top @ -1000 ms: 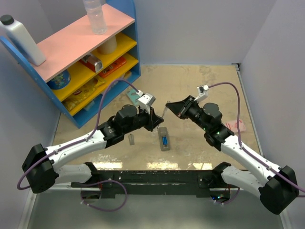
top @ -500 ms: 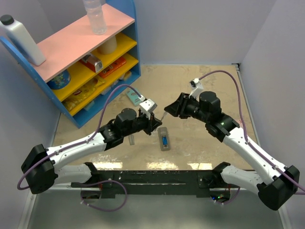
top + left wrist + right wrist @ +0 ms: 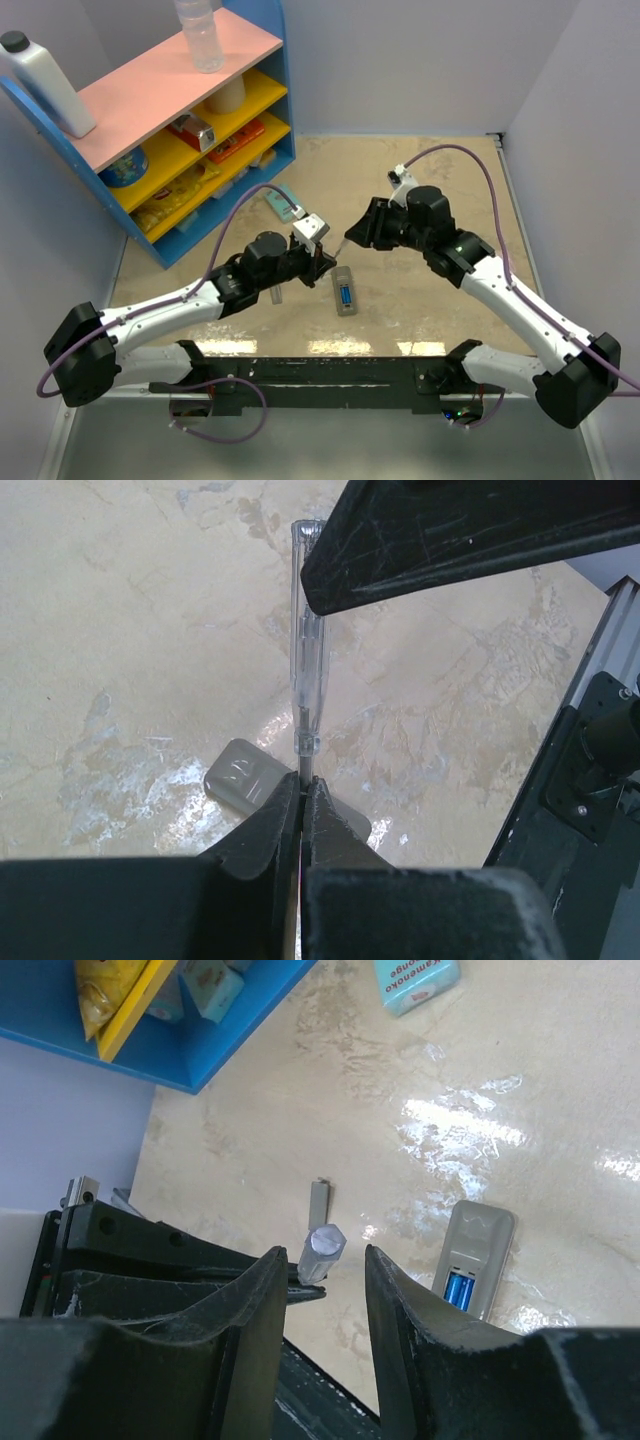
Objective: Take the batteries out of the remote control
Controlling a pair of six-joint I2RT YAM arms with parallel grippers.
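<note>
The grey remote control (image 3: 345, 292) lies face down on the table with its compartment open. The blue batteries (image 3: 344, 297) sit inside, also shown in the right wrist view (image 3: 459, 1289). My left gripper (image 3: 325, 262) is shut on the metal shaft of a thin clear-grey stick (image 3: 305, 650), just above the remote (image 3: 235, 773). My right gripper (image 3: 325, 1255) is open. Its jaws stand either side of the stick's hexagonal handle end (image 3: 322, 1248) without closing on it. In the top view the right gripper (image 3: 352, 227) meets the stick (image 3: 341, 243) above the remote's far end.
A small grey cover piece (image 3: 275, 292) lies left of the remote. A teal flat box (image 3: 283, 205) lies near the blue shelf (image 3: 285, 120), which holds bottles and packets. A pink packet (image 3: 497, 264) lies at the right. A black rail (image 3: 330, 370) runs along the near edge.
My right gripper has swung in toward the stick, so its open jaws now straddle the handle. My left gripper, still holding the stick, has shifted slightly toward the near edge.
</note>
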